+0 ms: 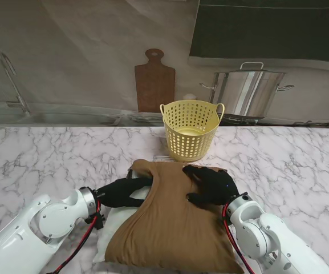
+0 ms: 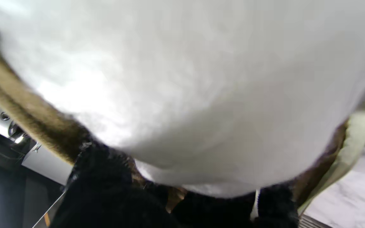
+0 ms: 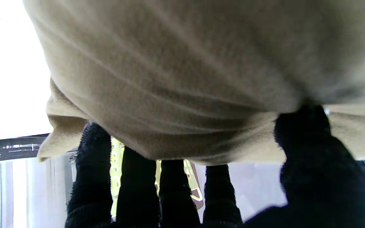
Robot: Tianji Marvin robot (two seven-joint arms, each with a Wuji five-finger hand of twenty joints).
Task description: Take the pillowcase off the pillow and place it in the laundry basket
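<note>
Yellow perforated plastic laundry basket (image 1: 191, 129) stands just beyond the right hand (image 1: 208, 184), nothing visible inside it. Brown fabric pillowcase (image 1: 170, 222) w/ white pillow (image 1: 114, 220) lies on the marble table (image 1: 50, 160) btwn both hands. Right hand part open on pillowcase; right wrist view shows fingers (image 3: 92, 177) and thumb spread against cloth. Left hand (image 1: 121, 191) is tucked at the pillowcase opening; its wrist view shows white pillow against the fingers, grip unclear.

I see a matt brown cloth pillowcase (image 1: 173, 222), softly napped, over a smooth white fabric pillow (image 2: 182, 95). Both my hands wear fuzzy black knit gloves. The laundry basket (image 1: 191, 128) is pale yellow perforated plastic. The worktop (image 1: 50, 160) looks like glossy veined marble. At upper right of the frame the pot (image 1: 247, 91) is shiny metal.
</note>
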